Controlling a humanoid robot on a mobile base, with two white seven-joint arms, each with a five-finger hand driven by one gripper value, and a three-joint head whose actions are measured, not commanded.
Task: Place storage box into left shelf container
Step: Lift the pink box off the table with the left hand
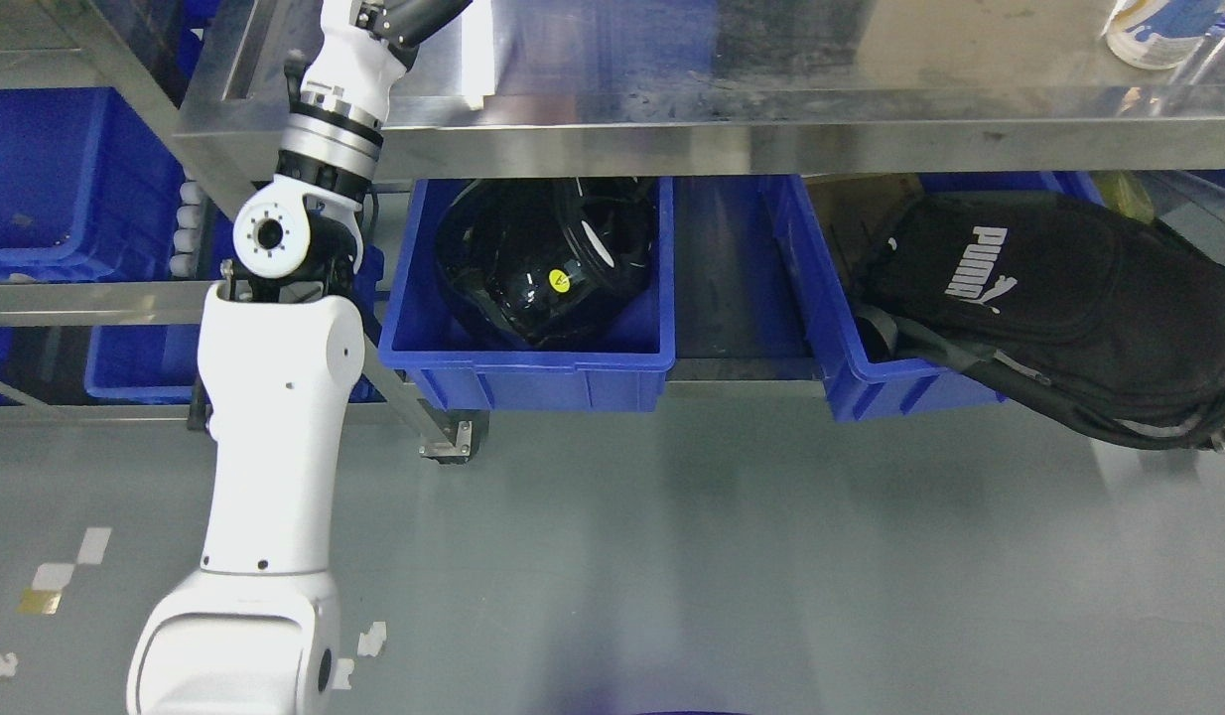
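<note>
My left arm [275, 397] rises from the lower left, and its wrist [335, 129] reaches over the steel shelf top [771, 109]. Only the dark base of the left hand [414, 15] shows at the top edge; the rest is cut off. A bright light reflection shows on the steel top just right of the hand. A large blue container [47, 179] sits on the neighbouring shelf at the far left. My right arm is out of view.
Under the steel top, a blue bin [533, 367] holds a black helmet [543, 258]. A second blue bin [871, 387] on the right holds a black Puma bag [1049, 298] that hangs over its edge. A shelf caster [454, 442] stands on the grey floor. A white bottle [1158, 35] stands at the top right.
</note>
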